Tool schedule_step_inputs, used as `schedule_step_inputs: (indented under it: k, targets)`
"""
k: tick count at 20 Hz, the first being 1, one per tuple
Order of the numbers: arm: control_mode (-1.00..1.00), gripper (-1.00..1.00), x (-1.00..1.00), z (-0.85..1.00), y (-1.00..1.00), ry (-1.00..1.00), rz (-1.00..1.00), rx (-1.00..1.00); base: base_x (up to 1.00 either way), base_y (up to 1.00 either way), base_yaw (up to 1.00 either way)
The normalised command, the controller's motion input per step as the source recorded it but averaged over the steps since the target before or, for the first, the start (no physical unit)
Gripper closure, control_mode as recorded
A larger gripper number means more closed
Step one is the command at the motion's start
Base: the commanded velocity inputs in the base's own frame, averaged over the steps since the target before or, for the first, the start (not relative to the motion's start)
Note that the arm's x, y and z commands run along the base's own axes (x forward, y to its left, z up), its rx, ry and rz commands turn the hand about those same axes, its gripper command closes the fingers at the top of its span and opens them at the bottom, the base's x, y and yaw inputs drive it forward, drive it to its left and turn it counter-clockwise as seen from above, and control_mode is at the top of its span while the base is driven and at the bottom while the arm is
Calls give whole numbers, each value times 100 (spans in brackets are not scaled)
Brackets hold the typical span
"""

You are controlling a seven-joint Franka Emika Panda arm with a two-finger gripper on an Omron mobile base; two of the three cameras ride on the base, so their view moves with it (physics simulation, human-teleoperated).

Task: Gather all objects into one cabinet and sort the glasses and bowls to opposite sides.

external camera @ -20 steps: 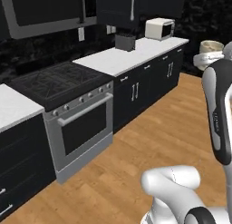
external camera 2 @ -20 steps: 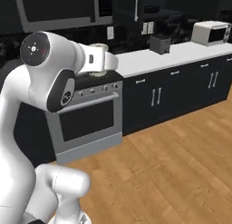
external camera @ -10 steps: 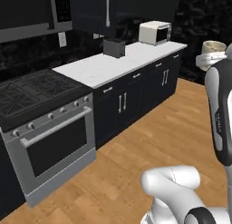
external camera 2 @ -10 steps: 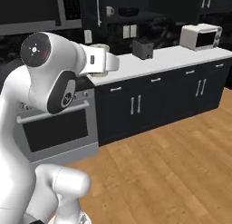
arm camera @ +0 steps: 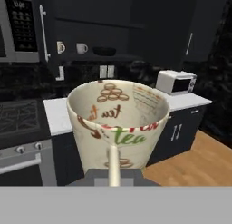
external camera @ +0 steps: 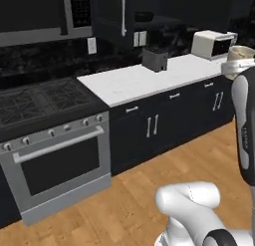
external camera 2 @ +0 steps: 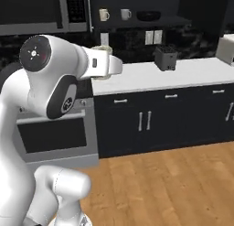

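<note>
The two-finger gripper [arm camera: 113,175] is clenched on the handle of a cream mug printed with brown motifs [arm camera: 118,123], carried aloft before the open black wall cabinet [arm camera: 90,23], whose dark shelf bears a cream mug [arm camera: 60,47], pale grey mug [arm camera: 81,48] and wide black bowl [arm camera: 104,51].

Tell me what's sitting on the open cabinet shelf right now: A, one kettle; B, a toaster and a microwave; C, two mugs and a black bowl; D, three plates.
C: on the shelf stand a cream mug, a pale grey mug and a black bowl to their right, while the hand holds another mug.
</note>
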Motion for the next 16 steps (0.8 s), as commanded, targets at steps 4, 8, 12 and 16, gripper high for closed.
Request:
schedule_step_inputs:
  k: [4, 8, 12, 16]
  targets:
    - [100, 100, 0, 0, 0, 0, 0, 0, 100, -86, 66]
    - [100, 100, 0, 0, 0, 0, 0, 0, 100, -91, 62]
    - [100, 100, 0, 0, 0, 0, 0, 0, 67, -99, 55]
    - [100, 100, 0, 0, 0, 0, 0, 0, 44, -100, 45]
